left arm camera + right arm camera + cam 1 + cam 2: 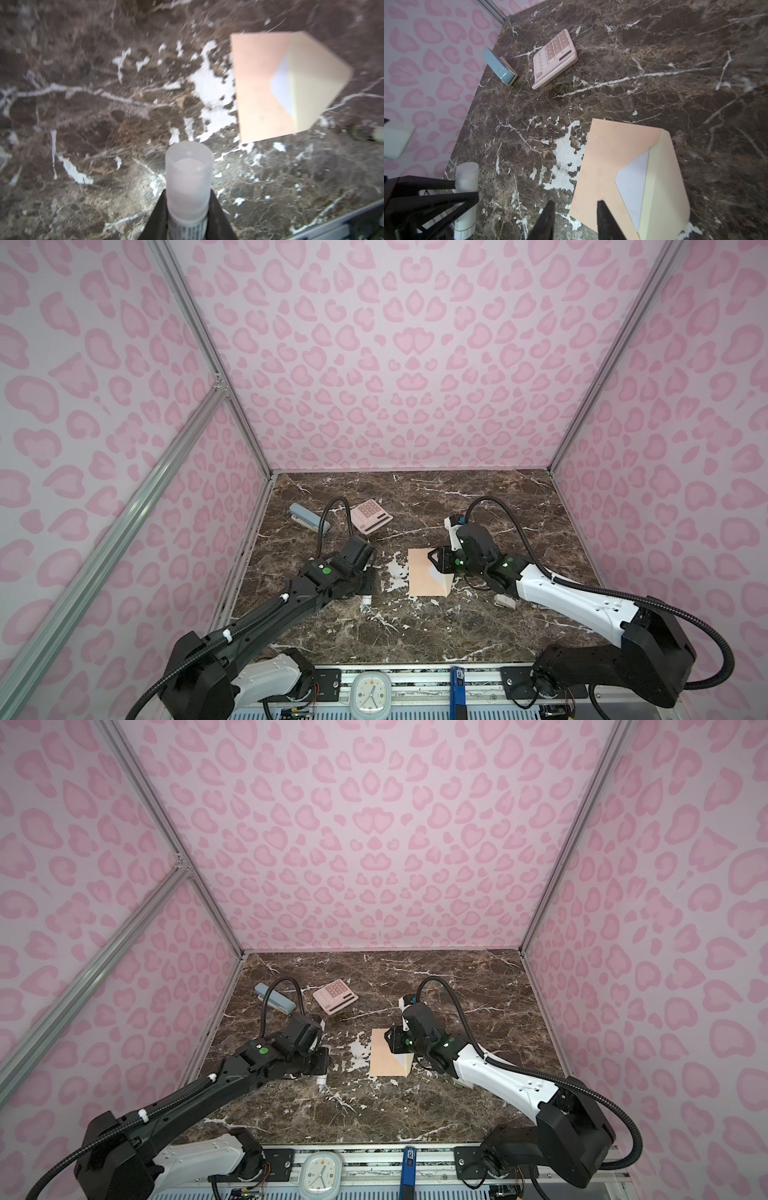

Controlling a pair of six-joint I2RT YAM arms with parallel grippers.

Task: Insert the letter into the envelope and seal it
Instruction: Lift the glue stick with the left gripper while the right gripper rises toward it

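Left wrist view: left gripper (188, 194) clamps glue stick (189, 166); envelope (259, 87) lies to its right, by the parted, empty right gripper (574, 204).

Left tool (188, 194) tight around a glue stick (189, 170); right tool (576, 204) agape; both arms low, inward.

Most of the letter (633, 187) lies hidden — inside the envelope (604, 155).

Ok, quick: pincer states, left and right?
Left pincer: shut on the glue stick.
Right pincer: open, empty, at the envelope.
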